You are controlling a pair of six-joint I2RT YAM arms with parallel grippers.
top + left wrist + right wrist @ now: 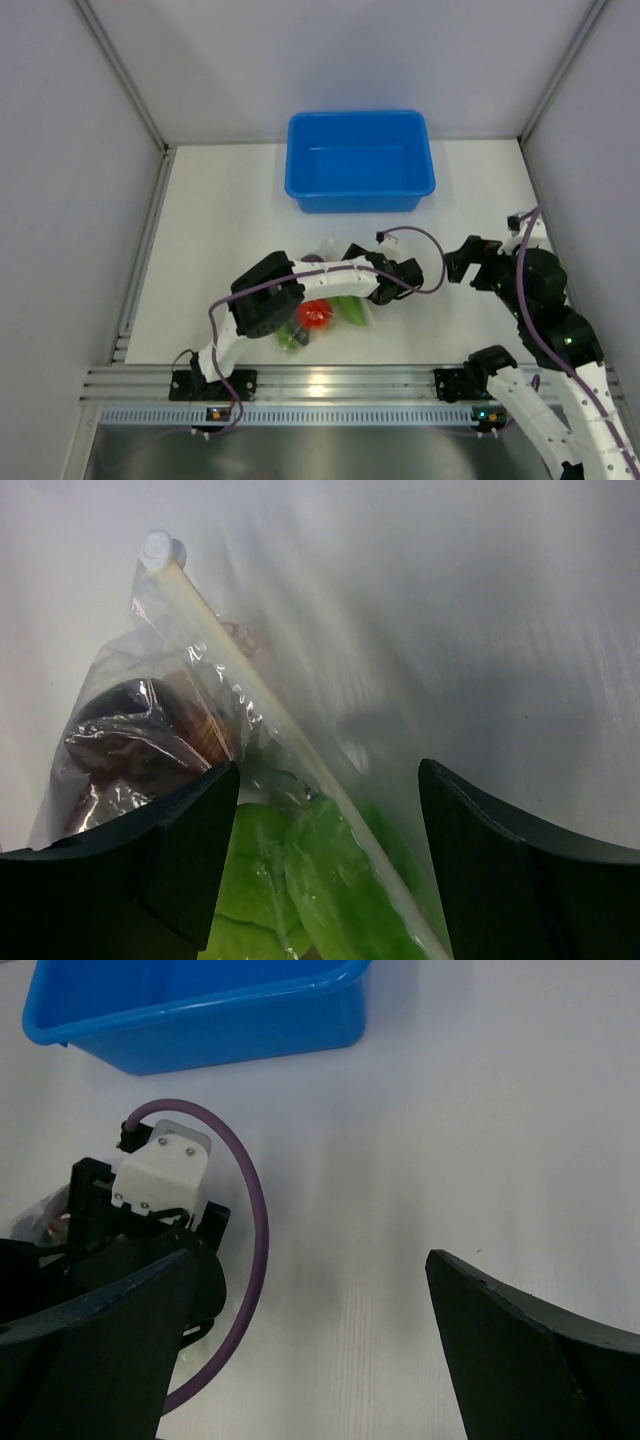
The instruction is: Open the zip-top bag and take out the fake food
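Opening step: left gripper (pixel 328 767) poised over the zip-top bag (pixel 170 670), whose seal looks shut.

The bag lies at 6 o'clock from the blue bin (pixel 360 160), fake food (pixel 330 880) inside; the left jaws stand wide astride the zip strip (pixel 270 705), gripping nothing; the right gripper (pixel 312 1260), at the bag's 3 o'clock, gapes empty; next, I judge, each must pinch one lip and pull.

Blue bin (pixel 360 198), clear bag (pixel 152 645) — red tomato (pixel 316 314), green pod (pixel 350 311)

zip-top bag (pixel 322 247): mostly under left arm (pixel 330 272) | green food (pixel 330 880): cut off below, perhaps a pod
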